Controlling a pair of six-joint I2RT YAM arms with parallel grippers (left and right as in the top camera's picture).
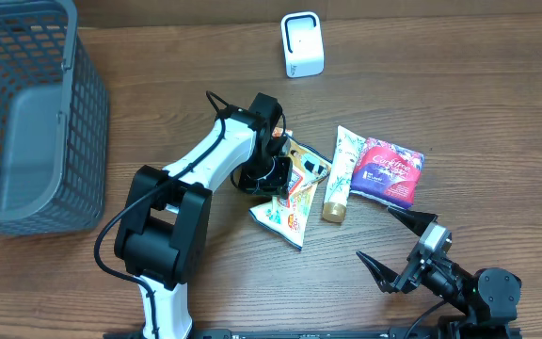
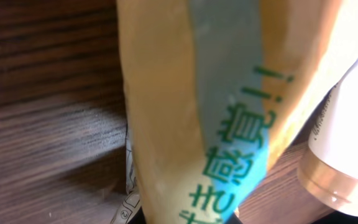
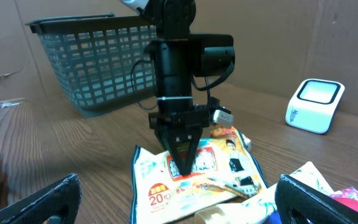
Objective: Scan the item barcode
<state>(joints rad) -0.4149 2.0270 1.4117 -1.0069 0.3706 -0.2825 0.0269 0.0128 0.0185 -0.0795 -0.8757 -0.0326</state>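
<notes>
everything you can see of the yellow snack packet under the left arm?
The yellow glossy-film snack packet lies on the brown wooden table, printed with cartoon art, a teal band and green characters. The left gripper is shut, pinching its top face. A white tube with a gold cap sits close beside it.

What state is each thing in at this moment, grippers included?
left gripper: shut on the snack packet.
right gripper: open, empty.
snack packet: buckled and partly raised, pinched.
tube: lying down, cap on.
purple pouch: lying flat, untouched.
basket: upright.
scanner: standing upright.
</notes>
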